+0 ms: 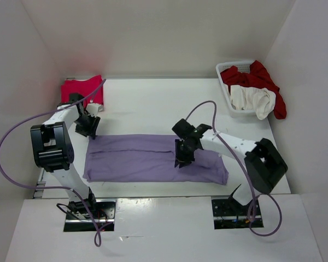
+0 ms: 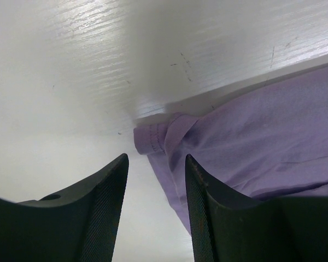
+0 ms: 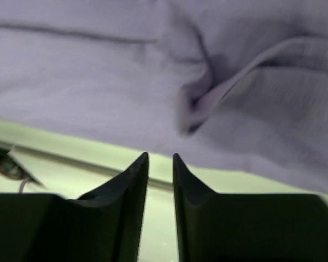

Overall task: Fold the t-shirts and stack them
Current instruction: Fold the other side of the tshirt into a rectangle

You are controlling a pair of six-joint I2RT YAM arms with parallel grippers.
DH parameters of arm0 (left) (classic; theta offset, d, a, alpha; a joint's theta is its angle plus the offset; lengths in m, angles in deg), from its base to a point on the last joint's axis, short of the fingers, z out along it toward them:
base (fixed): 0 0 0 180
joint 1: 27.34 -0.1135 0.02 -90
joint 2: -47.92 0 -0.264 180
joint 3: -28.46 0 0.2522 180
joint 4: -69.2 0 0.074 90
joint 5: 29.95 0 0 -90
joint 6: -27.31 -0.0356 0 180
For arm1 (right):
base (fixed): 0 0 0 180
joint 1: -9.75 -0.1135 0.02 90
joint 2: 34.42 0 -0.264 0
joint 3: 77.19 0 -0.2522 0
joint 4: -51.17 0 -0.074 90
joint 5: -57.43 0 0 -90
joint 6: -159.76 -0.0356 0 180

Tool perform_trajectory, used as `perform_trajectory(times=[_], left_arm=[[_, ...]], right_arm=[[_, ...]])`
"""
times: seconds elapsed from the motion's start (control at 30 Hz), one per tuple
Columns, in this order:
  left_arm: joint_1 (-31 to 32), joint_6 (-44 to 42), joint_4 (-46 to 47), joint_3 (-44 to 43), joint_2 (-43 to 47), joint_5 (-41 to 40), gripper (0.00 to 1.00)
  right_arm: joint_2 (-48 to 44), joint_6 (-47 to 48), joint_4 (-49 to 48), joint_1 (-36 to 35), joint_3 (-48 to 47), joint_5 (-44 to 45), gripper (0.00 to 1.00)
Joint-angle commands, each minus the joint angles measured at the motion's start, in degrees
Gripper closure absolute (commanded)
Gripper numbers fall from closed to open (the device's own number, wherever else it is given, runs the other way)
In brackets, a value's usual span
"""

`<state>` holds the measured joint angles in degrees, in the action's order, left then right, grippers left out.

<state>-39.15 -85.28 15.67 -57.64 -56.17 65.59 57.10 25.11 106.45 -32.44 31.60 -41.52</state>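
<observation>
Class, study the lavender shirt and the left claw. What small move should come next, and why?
Likely ease the left claw down onto the corner of the lavender shirt, then close. Its jaws stand open and empty just short of that corner, and the shirt lies as a long strip, not yet folded across.

From above, the magenta-pink shirt [image 1: 83,90] at ten o'clock is partly covered by the left arm [image 1: 63,115], so its fold cannot be read. The right gripper [image 1: 181,161] shows its fingertips there. It may be touching the lavender shirt [image 1: 136,158], but that cannot be told. At two o'clock the cream shirt [image 1: 251,98] and dark red shirt [image 1: 262,79] cover much of the basket [image 1: 224,87] rim. The right wrist view shows lavender cloth blurred and cut off at twelve, three and nine o'clock.
</observation>
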Motion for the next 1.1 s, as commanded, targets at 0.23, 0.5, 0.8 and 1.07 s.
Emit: perform_trajectory(times=[0.23, 0.5, 0.8, 1.07], left_arm=[[-0.05, -1.4, 0.13, -0.17, 3.2, -0.27, 0.46], [-0.05, -1.4, 0.13, 0.44, 5.04, -0.88, 0.44], [-0.05, -1.93, 0.66, 1.5, 5.04, -1.4, 0.44], [-0.05, -1.93, 0.66, 0.97, 4.43, -1.41, 0.44]], right_arm=[[-4.27, 7.1, 2.7, 15.02, -5.73, 7.62, 0.69], [9.1, 12.29, 1.02, 16.71, -9.35, 9.48, 0.99], [3.85, 10.64, 1.28, 16.01, -1.09, 5.18, 1.0], [-2.58, 5.71, 3.83, 10.12, 3.49, 0.34, 1.0]])
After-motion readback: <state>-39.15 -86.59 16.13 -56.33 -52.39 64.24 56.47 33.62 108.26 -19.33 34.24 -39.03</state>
